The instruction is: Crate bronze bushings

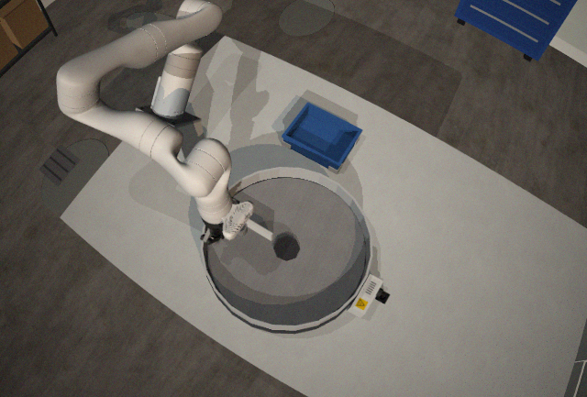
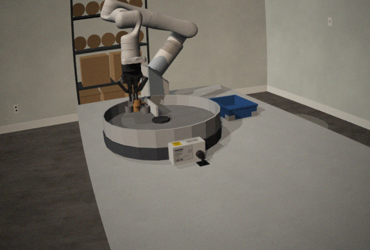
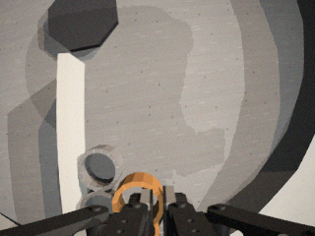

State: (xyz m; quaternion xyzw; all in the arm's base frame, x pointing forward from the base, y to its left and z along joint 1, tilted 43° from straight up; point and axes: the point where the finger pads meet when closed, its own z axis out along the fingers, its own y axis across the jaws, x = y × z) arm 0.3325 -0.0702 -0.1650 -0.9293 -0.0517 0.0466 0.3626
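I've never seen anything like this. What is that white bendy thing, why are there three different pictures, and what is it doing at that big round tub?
The white thing is a robot arm with a two-fingered gripper at its tip. The three pictures show one moment: one from overhead, one from across the room, one from a camera on the arm's wrist looking down past the fingers. The round tub is a turning table. On it stand small rings called bushings. The gripper is shut on the wall of a bronze bushing, one finger inside the ring, while grey steel bushings stand right beside it. The blue crate next to the table is where bronze ones go; no bushing shows in it.
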